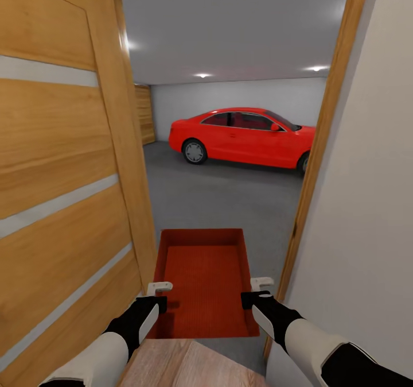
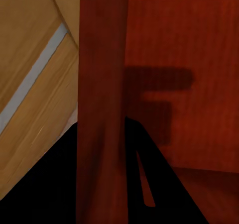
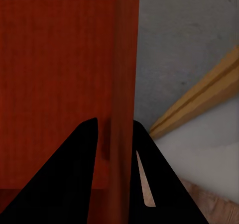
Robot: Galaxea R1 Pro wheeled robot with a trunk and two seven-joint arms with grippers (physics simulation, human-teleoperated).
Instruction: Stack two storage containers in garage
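The storage container (image 1: 203, 283) hangs in the doorway between the two arms, the left gripper (image 1: 159, 295) straddling its left wall and the right gripper (image 1: 256, 291) its right wall, one finger inside and one outside each. The open door (image 1: 63, 203) stands just left of the container and the door frame (image 1: 321, 140) with a wall (image 1: 367, 174) to its right. Ahead lies the garage floor (image 1: 223, 194), with a car (image 1: 244, 136) parked well beyond, before the back wall.
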